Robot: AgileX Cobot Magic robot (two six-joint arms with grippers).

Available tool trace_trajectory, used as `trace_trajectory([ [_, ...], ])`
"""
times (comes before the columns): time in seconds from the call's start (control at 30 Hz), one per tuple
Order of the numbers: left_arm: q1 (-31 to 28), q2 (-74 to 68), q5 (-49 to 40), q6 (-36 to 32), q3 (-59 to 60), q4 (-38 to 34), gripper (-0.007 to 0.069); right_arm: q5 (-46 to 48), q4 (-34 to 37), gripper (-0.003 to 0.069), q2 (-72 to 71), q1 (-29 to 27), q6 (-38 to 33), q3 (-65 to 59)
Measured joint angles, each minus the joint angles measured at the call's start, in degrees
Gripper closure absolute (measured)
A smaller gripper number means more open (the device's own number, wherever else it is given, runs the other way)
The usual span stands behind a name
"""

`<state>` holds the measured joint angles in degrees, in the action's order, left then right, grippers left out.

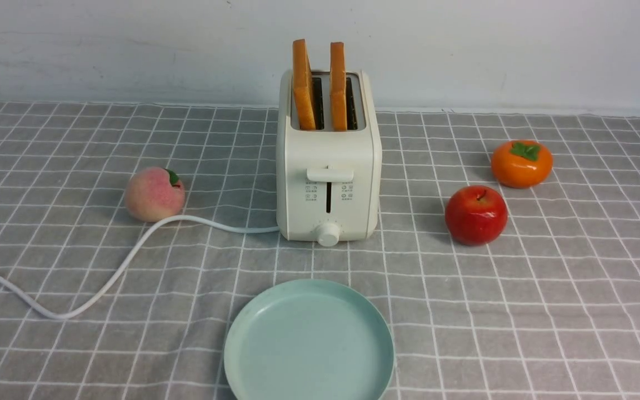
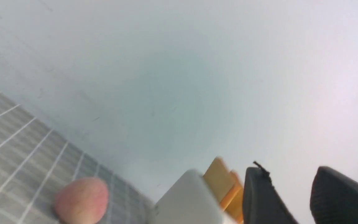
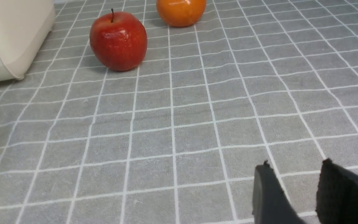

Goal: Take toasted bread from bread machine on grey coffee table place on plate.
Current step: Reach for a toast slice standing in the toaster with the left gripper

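— Where do the claws stand?

— Left claw (image 2: 291, 193): fingers apart, nothing between them. Right claw (image 3: 303, 189): also parted, and just as bare.

— And the bread?

— Two slices upright in the toaster (image 1: 328, 150), the left slice (image 1: 303, 89) and the right slice (image 1: 338, 89), tops standing clear of the slots. From the left claw's camera they show beyond its fingers, apart from them. The plate (image 1: 309, 344) lies on the bench (image 1: 464, 333), on the robot's side of the toaster, with no bread on it.

— What worries you?

— The gap between slices. A finger coming down off-centre could land on a crust and crush it or shove it back into its slot. The left slice leans a little, so a straight pull may scrape the slot wall, and a tight grip might lift the toaster too.

— Anything nearer the claws?

— The peach (image 1: 154, 194) and the cord (image 1: 131, 255) sit on the left claw's side; a low sweep could knock one or snag the other. The apple (image 1: 476, 215) poses the same risk to the right claw.
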<state>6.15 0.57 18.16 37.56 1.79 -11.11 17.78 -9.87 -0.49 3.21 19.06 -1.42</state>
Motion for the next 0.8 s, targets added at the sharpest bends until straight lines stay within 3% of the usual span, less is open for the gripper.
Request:
trace_trajectory([
  [0.13, 0.0, 0.0, 4.6, 7.2, 0.0, -0.8, 0.0435, -13.0, 2.1, 0.0419, 0.0, 0.0, 6.1, 0.0],
  [0.23, 0.0, 0.0, 6.5, 9.4, 0.0, -1.0, 0.0529, -20.8, 2.4, 0.0419, 0.0, 0.0, 10.2, 0.0],
  [0.27, 0.0, 0.0, 7.0, 9.8, -0.2, -0.8, 0.0611, -25.9, 2.4, 0.0419, 0.0, 0.0, 11.7, 0.0],
  [0.3, 0.0, 0.0, 6.7, 9.8, -0.7, -0.6, 0.0637, -28.2, 2.3, 0.0419, 0.0, 0.0, 12.2, 0.0],
  [0.47, 0.0, -1.9, 3.2, 7.7, -9.2, 3.5, 0.0638, -37.6, 0.7, 0.0419, 0.0, 0.0, 13.0, 0.0],
  [0.7, 0.0, -16.6, -12.2, 6.9, -25.9, 6.6, 0.0638, -45.6, -4.2, 0.0419, -0.1, 0.0, 13.2, 0.0],
  [0.8, 0.0, -25.5, -27.7, 6.3, -34.2, 9.8, 0.0638, -51.1, -7.4, 0.0419, -0.1, 0.0, 13.3, 0.0],
])
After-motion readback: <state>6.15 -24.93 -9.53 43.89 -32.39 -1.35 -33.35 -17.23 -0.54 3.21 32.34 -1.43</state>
